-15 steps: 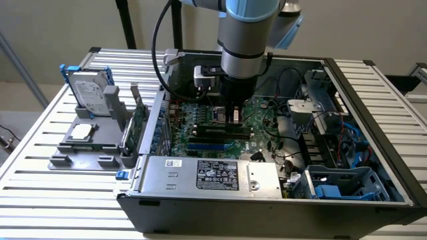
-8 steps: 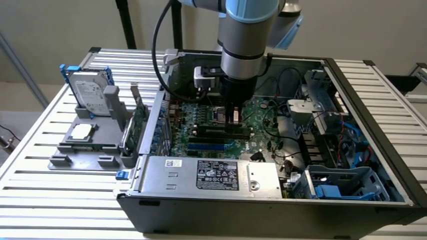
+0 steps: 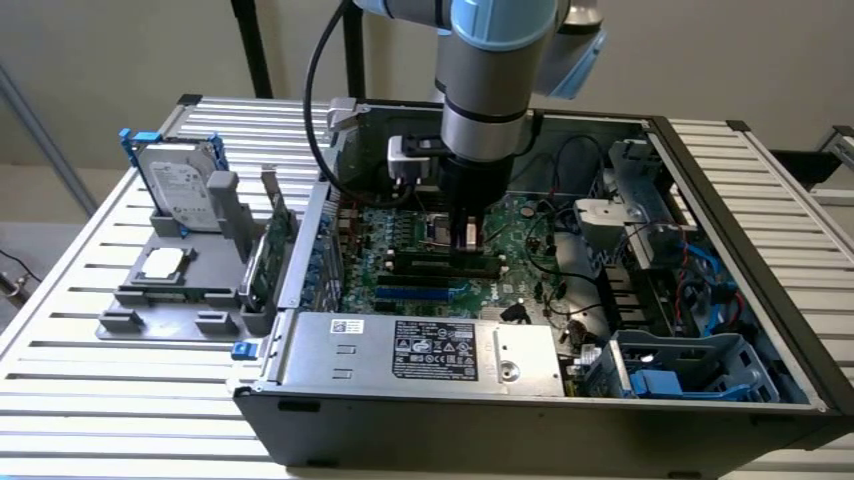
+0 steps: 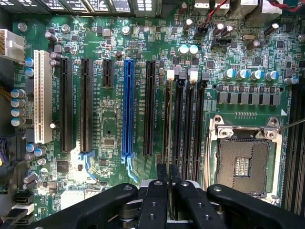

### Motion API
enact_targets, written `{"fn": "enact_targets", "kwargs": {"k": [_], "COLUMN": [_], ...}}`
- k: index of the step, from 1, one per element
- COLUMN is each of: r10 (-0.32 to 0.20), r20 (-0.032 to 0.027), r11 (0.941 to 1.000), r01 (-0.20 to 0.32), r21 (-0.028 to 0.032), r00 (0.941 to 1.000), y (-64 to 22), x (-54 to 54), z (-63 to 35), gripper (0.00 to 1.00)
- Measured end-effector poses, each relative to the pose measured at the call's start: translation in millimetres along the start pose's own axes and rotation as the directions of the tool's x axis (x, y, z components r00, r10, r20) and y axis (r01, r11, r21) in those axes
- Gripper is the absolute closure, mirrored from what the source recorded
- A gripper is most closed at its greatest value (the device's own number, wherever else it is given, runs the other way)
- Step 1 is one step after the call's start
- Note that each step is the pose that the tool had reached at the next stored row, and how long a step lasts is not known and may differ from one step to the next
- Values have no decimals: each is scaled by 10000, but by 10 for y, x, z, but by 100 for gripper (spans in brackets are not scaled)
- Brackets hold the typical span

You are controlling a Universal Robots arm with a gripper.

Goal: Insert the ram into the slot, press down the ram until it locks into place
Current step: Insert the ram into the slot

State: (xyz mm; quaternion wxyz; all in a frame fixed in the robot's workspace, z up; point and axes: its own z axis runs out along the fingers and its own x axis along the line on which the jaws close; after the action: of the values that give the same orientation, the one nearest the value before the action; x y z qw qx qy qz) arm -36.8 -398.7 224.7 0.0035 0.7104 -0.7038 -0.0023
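The black metal pincer (image 4: 168, 172) is closed to a sliver on the thin, flat dark-green ram (image 4: 167, 124). The ram stands edge-on along the long, narrow black plastic slot (image 4: 171, 109) of the glossy green motherboard (image 4: 109, 119). The open dark-grey steel computer case (image 3: 534, 420) sits on a ribbed aluminium table (image 3: 80, 420) before a plain beige wall (image 3: 120, 50).

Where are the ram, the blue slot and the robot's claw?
the ram (image 4: 169, 124): wrist view, on its thin edge.
the blue slot (image 4: 127, 105): wrist view, halfway along it.
the claw (image 4: 168, 172): wrist view, between its fingertips.
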Motion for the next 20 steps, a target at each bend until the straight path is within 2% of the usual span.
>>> {"fn": "enact_targets", "kwargs": {"k": [4,5,12,20], "r10": [0,0,1,0], "r20": [-2,0,0,0], "r11": [10000,10000,10000,10000], "r01": [0,0,-1,0], "r21": [0,1,0,1], "r00": [10000,10000,10000,10000], "y": [1,1,15,100], "x": [0,0,0,-1], "z": [4,4,-89,-171], "gripper": [85,79,79,79]}}
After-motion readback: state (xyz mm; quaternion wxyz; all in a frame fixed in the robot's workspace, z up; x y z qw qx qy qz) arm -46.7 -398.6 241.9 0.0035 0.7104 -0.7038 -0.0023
